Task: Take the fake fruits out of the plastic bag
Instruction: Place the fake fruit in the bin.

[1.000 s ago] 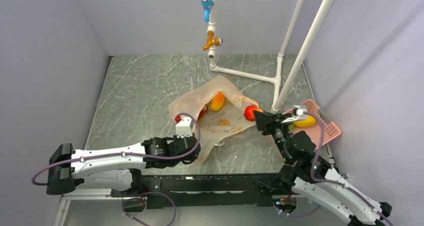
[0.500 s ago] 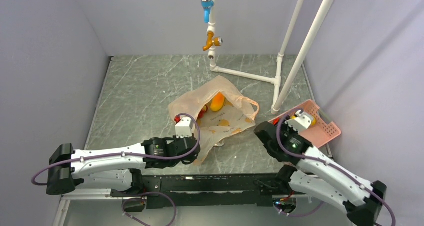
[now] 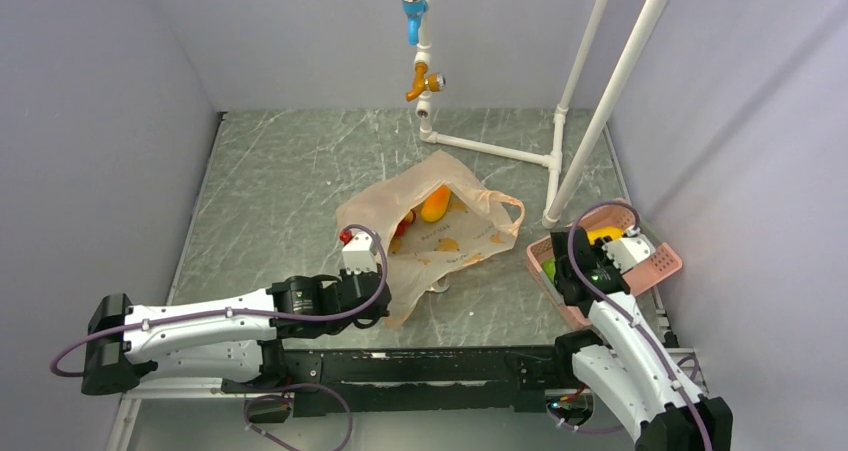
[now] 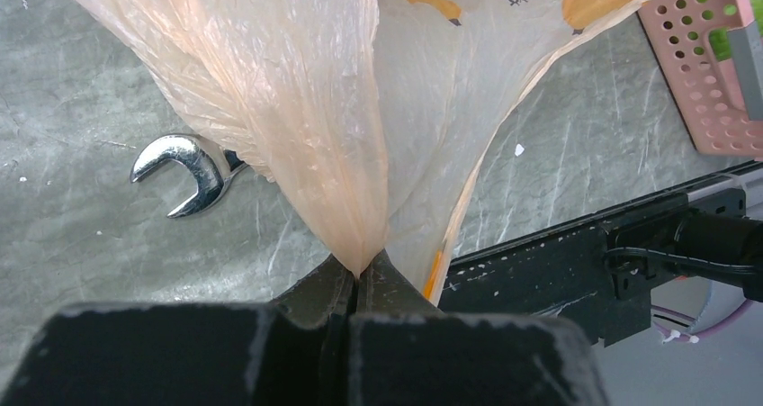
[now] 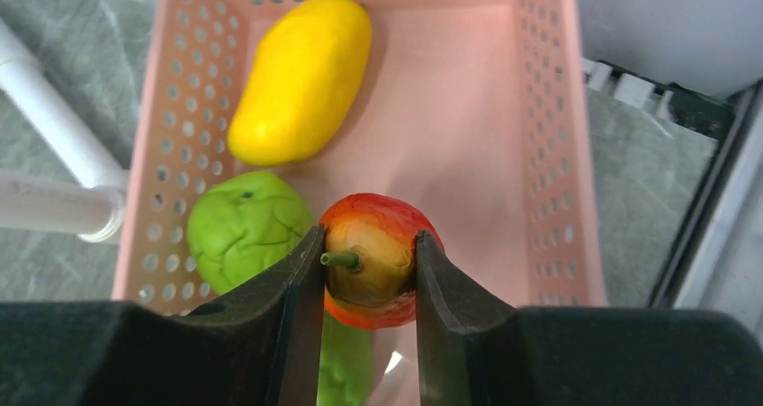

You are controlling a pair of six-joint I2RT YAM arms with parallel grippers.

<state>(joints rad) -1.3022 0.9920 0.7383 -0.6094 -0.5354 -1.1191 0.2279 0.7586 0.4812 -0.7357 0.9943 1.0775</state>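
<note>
Holding a red apple [image 5: 378, 221] between its fingers, the right gripper [image 5: 369, 271] hangs over the pink basket [image 5: 504, 154], where a yellow mango [image 5: 301, 77] and a green fruit [image 5: 238, 230] lie. The left gripper [image 4: 360, 275] pinches a fold of the plastic bag [image 4: 306, 109] mid-table, fingers pressed together on it. An orange fruit [image 3: 435, 203] sits in the bag's mouth.

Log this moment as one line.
left pincer: shut on plastic bag | right pincer: gripping red apple above pink basket | orange fruit: inside bag

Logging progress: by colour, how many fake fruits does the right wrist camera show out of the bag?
Yellow elongated plastic fruit, in pink slotted basket: 1
Green round plastic fruit, in basket: 1
Red-orange plastic apple, held in right pincer: 1
Total: 3; the green patch under the pincer may be another fruit, cannot tell.
</note>
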